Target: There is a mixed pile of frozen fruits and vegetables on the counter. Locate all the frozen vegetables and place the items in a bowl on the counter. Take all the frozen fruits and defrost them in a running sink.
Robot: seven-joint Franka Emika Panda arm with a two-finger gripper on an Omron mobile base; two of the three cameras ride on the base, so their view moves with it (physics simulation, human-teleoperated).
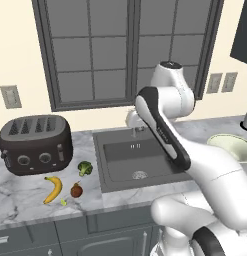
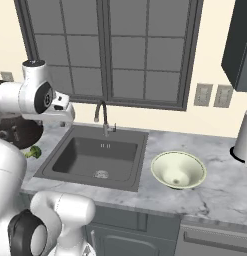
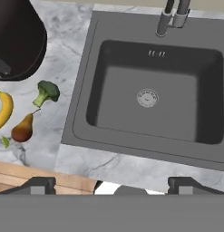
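The mixed pile lies on the marble counter (image 1: 25, 200) left of the sink (image 1: 137, 157). It is made up of a yellow banana (image 1: 53, 189), a brown pear-shaped fruit (image 1: 76, 190), a green broccoli floret (image 1: 85, 168) and a tiny yellow-green bit (image 1: 63, 202). The hand view looks down on the banana (image 3: 4, 111), fruit (image 3: 21, 129), broccoli (image 3: 46, 92) and bit (image 3: 5, 142) at its left. My gripper (image 3: 113, 185) hangs open above the sink's (image 3: 149, 97) front edge, holding nothing. The pale green bowl (image 2: 178, 170) stands right of the sink (image 2: 95, 157).
A dark toaster (image 1: 35, 144) sits behind the pile, close to the broccoli. The arched faucet (image 2: 101, 117) rises at the back of the basin. A white appliance (image 2: 243, 135) stands at the counter's far right. My own arm crosses in front of the sink in the left base view.
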